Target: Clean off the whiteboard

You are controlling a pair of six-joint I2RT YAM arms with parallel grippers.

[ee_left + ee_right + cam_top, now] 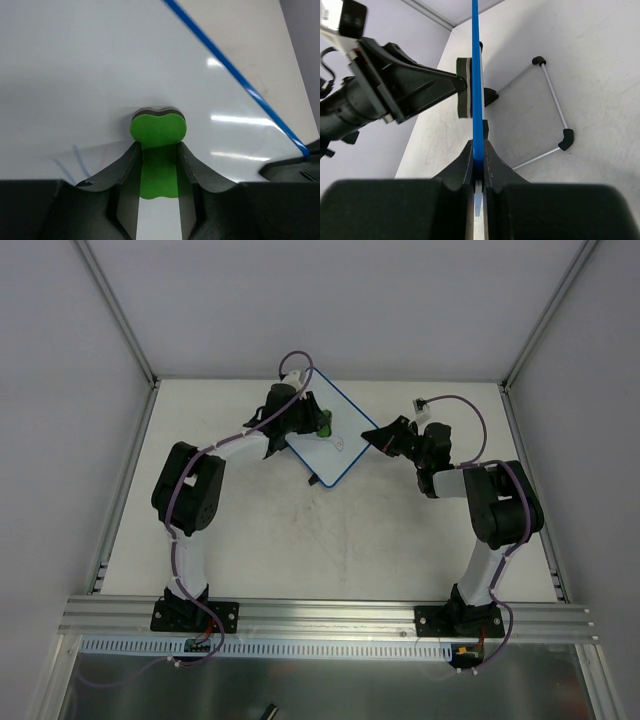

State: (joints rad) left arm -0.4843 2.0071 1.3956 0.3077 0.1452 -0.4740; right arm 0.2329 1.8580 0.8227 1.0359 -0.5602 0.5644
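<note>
Toward twelve o'clock on the table (300, 540), the whiteboard (335, 458) sits turned like a diamond between the two arms, and from above it is hard to tell whether it lies flat or leans. The left gripper (158, 146) comes in at the board's ten o'clock side with its jaws closed tight on a green eraser (159, 131), which is pressed against the white face. The eraser's contact side is hidden, and in the top view the fingers are mostly covered by the wrist. The right gripper (478, 150) pinches the blue rim at the board's three o'clock corner, jaws nearly together with only the thin edge between them. Its camera sees the board purely edge-on, so no writing surface shows there. A wire stand (554, 97) with black end caps juts from the back face, opposite the eraser; whether its feet touch the table is unclear. Faint pen marks (75, 156) show between eight and nine o'clock of the eraser, partly cut off by the gripper body and too pale to read.
</note>
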